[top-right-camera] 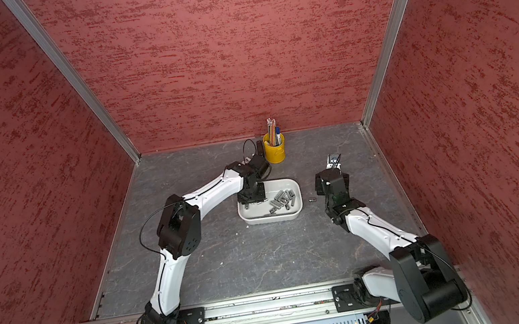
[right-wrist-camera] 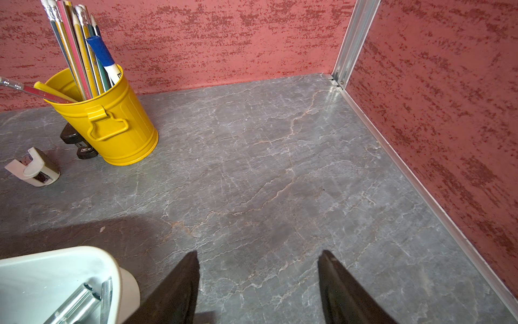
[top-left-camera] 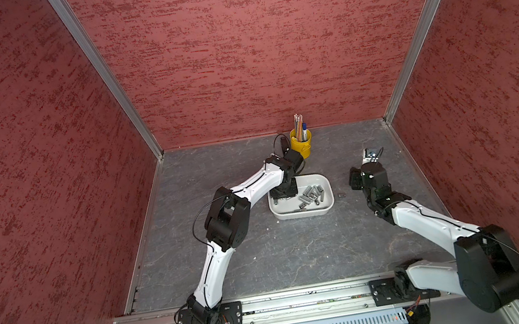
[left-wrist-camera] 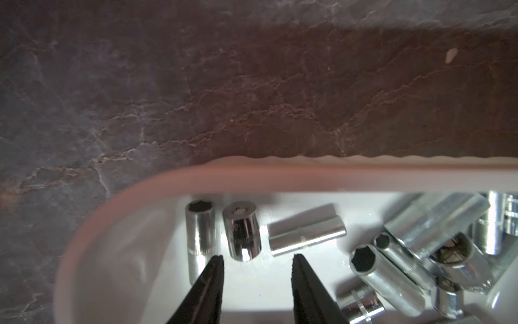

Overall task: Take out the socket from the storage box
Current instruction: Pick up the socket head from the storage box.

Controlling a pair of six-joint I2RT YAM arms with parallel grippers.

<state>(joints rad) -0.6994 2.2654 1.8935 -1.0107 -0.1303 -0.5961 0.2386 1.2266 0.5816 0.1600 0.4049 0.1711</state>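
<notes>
No legible text (socket (left-wrist-camera: 243,230) engraving blurred)

The grey marbled counter (top-left-camera: 266,257) is carrying a white storage box (top-left-camera: 298,214), a yellow pen cup (top-left-camera: 302,149) behind it, a loose socket (top-left-camera: 341,195) just beside the box, and a small white plastic piece (right-wrist-camera: 33,168) near the cup.

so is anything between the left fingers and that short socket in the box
Nothing visible: the short socket lies just ahead of the open left fingers, with a longer socket close beside it in the storage box.
</notes>
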